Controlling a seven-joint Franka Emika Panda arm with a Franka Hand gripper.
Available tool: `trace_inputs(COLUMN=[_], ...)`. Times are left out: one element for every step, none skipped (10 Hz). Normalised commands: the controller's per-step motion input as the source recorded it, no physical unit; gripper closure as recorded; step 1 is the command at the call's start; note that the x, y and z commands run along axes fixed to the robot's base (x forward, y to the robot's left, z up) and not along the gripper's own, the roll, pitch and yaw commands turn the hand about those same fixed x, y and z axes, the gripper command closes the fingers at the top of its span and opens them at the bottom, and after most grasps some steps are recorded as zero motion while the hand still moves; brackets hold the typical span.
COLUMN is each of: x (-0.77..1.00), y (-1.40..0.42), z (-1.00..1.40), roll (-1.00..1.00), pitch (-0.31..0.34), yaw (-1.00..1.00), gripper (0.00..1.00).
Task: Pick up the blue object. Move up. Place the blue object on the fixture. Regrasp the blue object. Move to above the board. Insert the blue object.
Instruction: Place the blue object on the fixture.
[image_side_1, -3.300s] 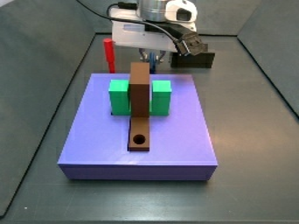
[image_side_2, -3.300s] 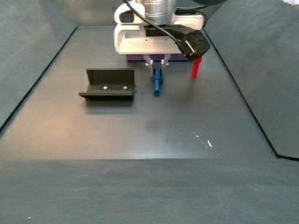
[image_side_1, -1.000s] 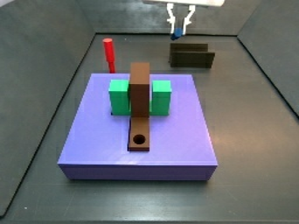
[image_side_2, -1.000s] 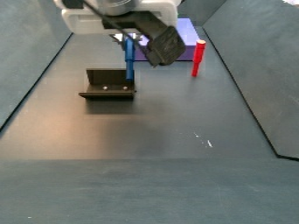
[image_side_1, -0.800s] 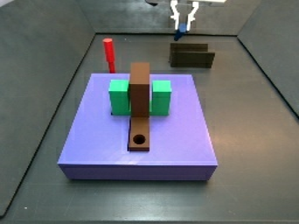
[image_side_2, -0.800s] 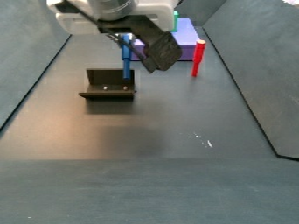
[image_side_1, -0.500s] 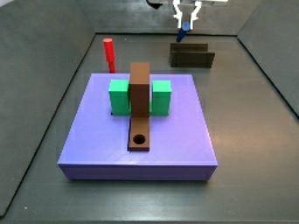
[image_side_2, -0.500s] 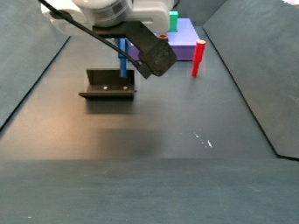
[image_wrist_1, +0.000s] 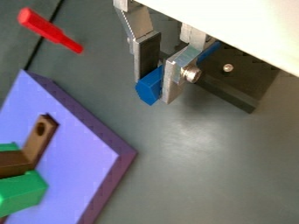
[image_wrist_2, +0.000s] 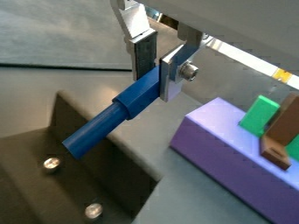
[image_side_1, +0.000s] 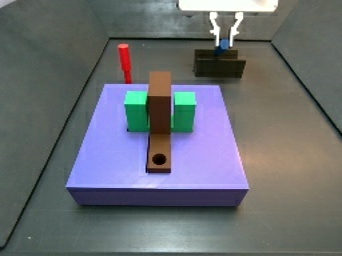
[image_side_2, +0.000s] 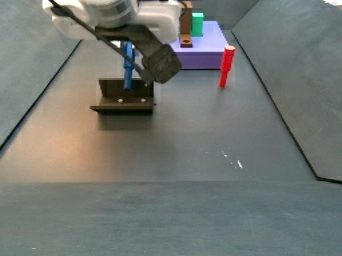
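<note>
The pincer (image_wrist_2: 162, 66) grips the blue peg (image_wrist_2: 114, 116), which slants over the dark fixture (image_wrist_2: 70, 175); the lavender board (image_wrist_2: 228, 166) lies beside it.

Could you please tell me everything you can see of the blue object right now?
The blue object is a slim, plain blue peg with a squared upper block and a round lower shaft, matte like plastic. The gripper is shut on its upper end, the silver fingers pressing either side. It hangs at a slant over the fixture, lower end at the recessed top; contact cannot be told.
</note>
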Motion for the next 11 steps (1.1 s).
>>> trace_inputs(x=[0.32,0.35,0.32,0.35,0.45,0.41,0.25,0.03,0.0,0.11,0.16], y=[0.57,0.58,0.27,-0.24,-0.31,0.0,0.12,0.25,0.34,0.28,0.23], z=[-0.24,-0.34,-0.36,-0.21,-0.09,-0.21,-0.17,-0.13,0.0,0.03,0.07], roll=[-0.29,-0.35,-0.39,-0.21,0.0,0.0,0.04,-0.07,-0.45,-0.7,-0.89], pitch=[0.134,0.149,0.103,0.0,0.0,0.0,0.02,0.037,0.109,0.154,0.109], yaw=[-0.01,0.0,0.0,-0.01,-0.14,-0.16,-0.09,-0.09,-0.03,0.0,0.0], gripper=[1.0,1.0,1.0,1.0,1.0,1.0,1.0,1.0,1.0,1.0,1.0])
